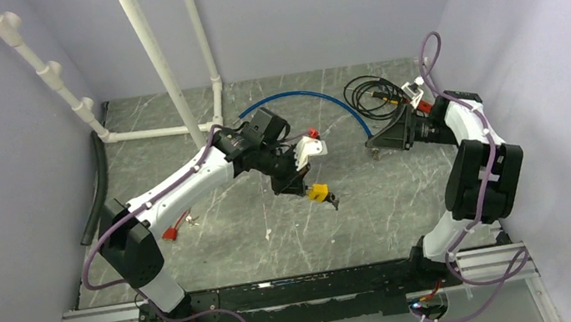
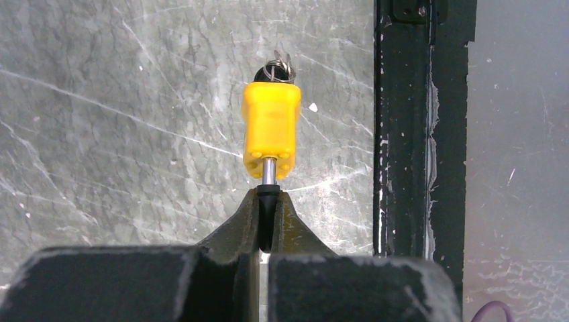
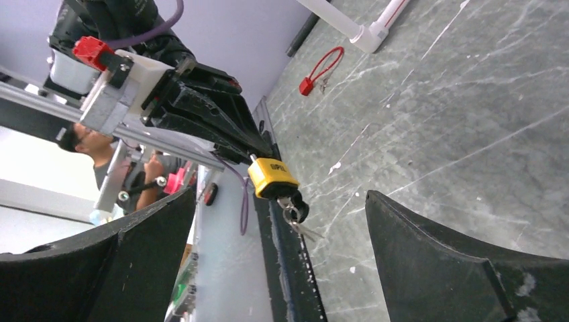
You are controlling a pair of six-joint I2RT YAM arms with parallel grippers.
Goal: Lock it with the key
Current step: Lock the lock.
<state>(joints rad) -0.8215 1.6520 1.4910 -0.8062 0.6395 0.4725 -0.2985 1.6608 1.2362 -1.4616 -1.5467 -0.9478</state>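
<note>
Over the middle of the marbled table (image 1: 409, 224), the top view shows the left gripper (image 1: 303, 185) holding a yellow padlock (image 1: 318, 192) off the surface. The key (image 1: 333, 201) juts from the padlock's free end toward the near rail. The right gripper (image 1: 371, 145) hangs well apart to the right, aimed at the padlock, and a red cable lock (image 1: 173, 229) lies on the table beside the left arm. Down the left wrist view, that gripper's fingers (image 2: 231, 231) are clamped tight on the black-sleeved shackle (image 2: 268, 193). The yellow body points away from them, and the key's dark head and ring show at the far end. Gripping by the shackle looks deliberate, since it steadies the padlock and leaves the body and keyway free for the other arm. Only one shackle leg shows, so I cannot tell whether it is pushed home. The right wrist view shows its own fingers (image 3: 144, 258) spread wide with nothing between them. The padlock hangs in the gap, well ahead of them, key head lowest, with the ring and a spare key dangling from it. That opening and line-up seem meant for closing on the key head and turning it, which is not yet begun.
</note>
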